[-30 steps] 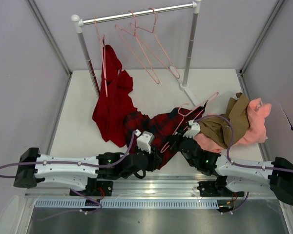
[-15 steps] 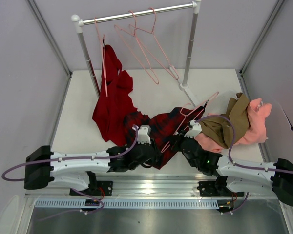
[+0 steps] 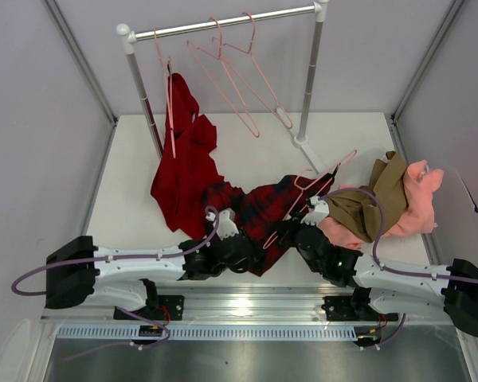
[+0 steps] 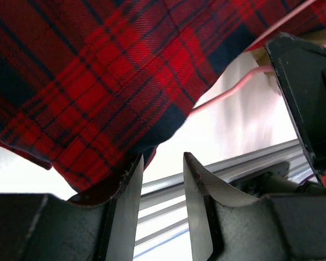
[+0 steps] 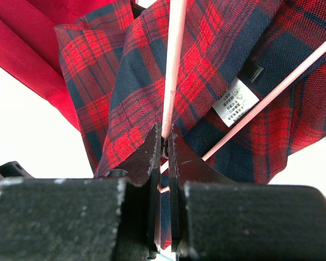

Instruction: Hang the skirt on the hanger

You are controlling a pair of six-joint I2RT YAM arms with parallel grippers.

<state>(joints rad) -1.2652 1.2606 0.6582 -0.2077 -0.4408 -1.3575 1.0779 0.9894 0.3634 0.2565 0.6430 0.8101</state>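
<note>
Top external view, operator A: Where is the red and navy plaid fabric skirt (image 3: 259, 208)?

Operator B: It lies crumpled on the white bench (image 3: 247, 147), between the two arms, touching the plain solid-red garment (image 3: 183, 163) on its left. The thin pale-pink wire hanger (image 3: 311, 185) lies across its right part.

Operator A: State of the right pincer (image 5: 164, 147)?

Operator B: Fingers together, clamped on one rod of the hanger, over the plaid.

Operator A: And the left pincer (image 4: 162, 163)?

Operator B: Fingers apart, gripping nothing; the skirt hem rests against the left finger (image 4: 125, 201).
</note>
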